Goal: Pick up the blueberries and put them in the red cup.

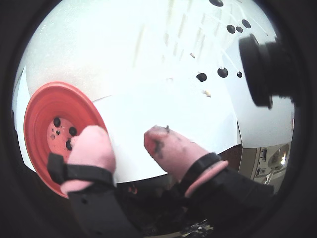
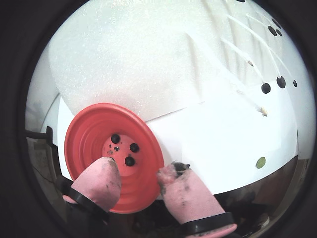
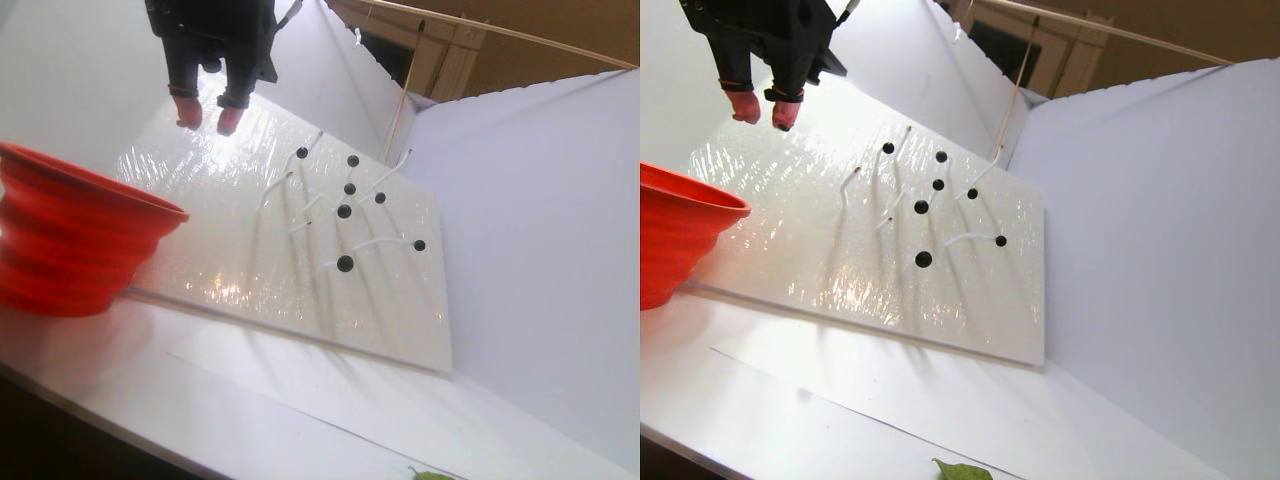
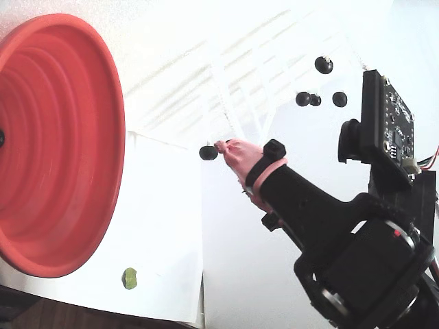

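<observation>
Three blueberries lay in the red cup near the worktop's edge. More waited on the white board. The tool hung open and empty.

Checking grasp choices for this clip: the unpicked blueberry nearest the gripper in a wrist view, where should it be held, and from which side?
Across its middle, from straight above. That blueberry is a small ball held on the end of a white stem rising from the white board with room around it, so open jaws can probably straddle it and close centred, lest it roll.
</observation>
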